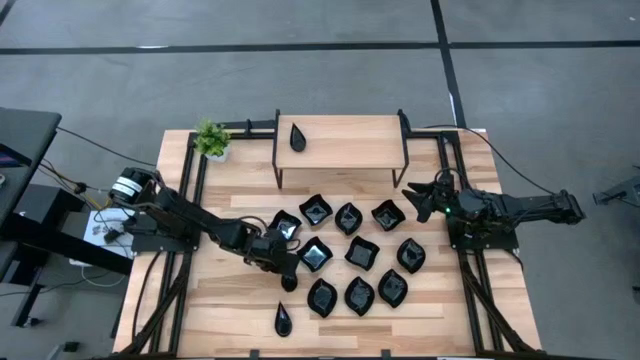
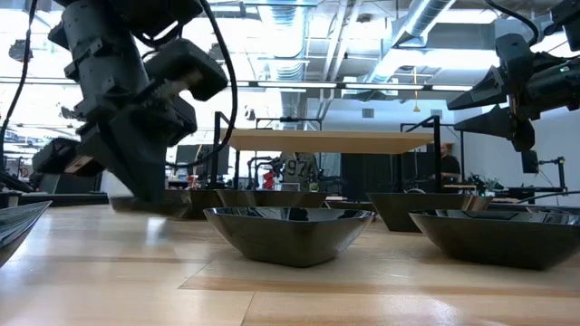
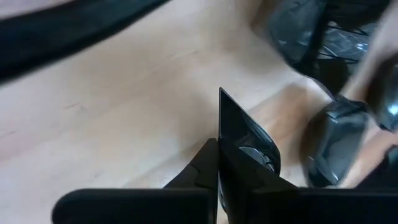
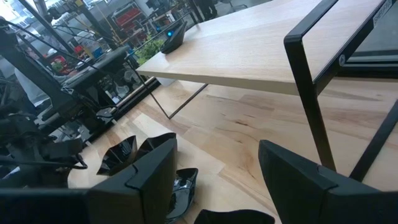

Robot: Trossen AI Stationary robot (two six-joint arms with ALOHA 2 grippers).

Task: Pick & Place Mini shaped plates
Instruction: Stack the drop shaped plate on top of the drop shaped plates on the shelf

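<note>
Several glossy black mini shaped plates [image 1: 361, 252] lie in a cluster on the wooden table, right of the middle. My left gripper [image 1: 288, 272] reaches in from the left and is shut on a slim teardrop plate [image 3: 252, 140] at the cluster's near left corner [image 1: 290, 284]. In the low view this gripper [image 2: 149, 195] points down at the table top and hides the plate. My right gripper [image 1: 425, 200] hangs open at the right end of the shelf, with nothing between its fingers [image 4: 217, 180]. My left gripper pinches the teardrop plate's side wall [image 3: 220, 134] between its two fingers, one finger inside the hollow and one outside. The fingers slant down from the table's left. The plate's pointed tip [image 3: 221, 93] points away from the gripper. Whether the plate is clear of the table cannot be seen.
A low wooden shelf [image 1: 340, 130] on black legs stands at the back, with one teardrop plate [image 1: 297, 137] on top. A small green plant [image 1: 211, 140] sits at the back left. Another teardrop plate [image 1: 283, 320] lies near the front edge. Bare wood lies at the front left.
</note>
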